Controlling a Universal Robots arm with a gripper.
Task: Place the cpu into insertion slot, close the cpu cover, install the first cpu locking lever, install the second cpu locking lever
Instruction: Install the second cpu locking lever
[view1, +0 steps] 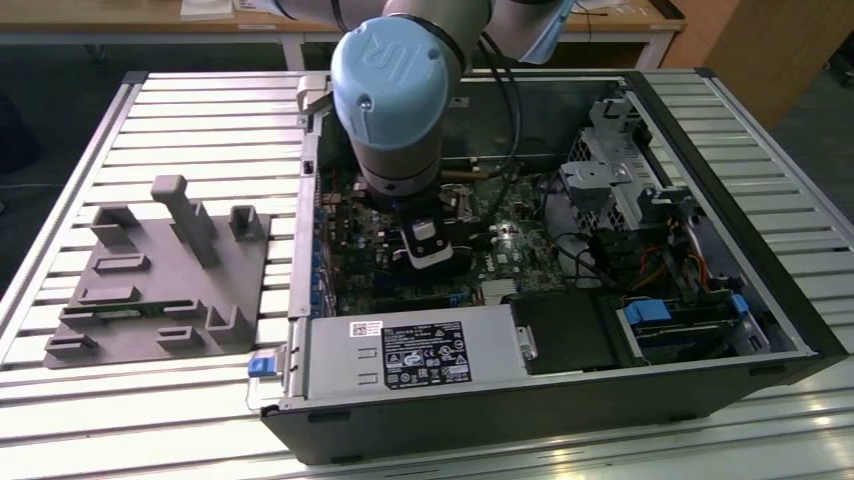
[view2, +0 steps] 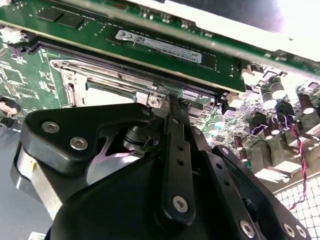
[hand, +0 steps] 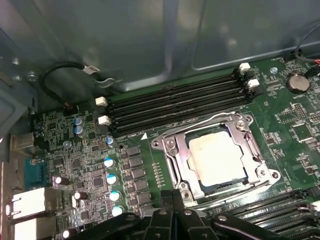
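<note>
The pincer (view2: 172, 107) linkage hides part of the cpu cover (view2: 100, 80).

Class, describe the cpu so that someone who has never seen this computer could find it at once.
Start at the green motherboard inside the open computer case. Beside the long black memory slots sits the cpu cover, a silvery metal frame. The cpu is the flat square seen through its window, the board's only plain, pale tan metal face.

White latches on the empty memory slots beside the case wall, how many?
4 latches: two at the slots' end by the capacitors, two by the coin battery; others may be hidden.
</note>
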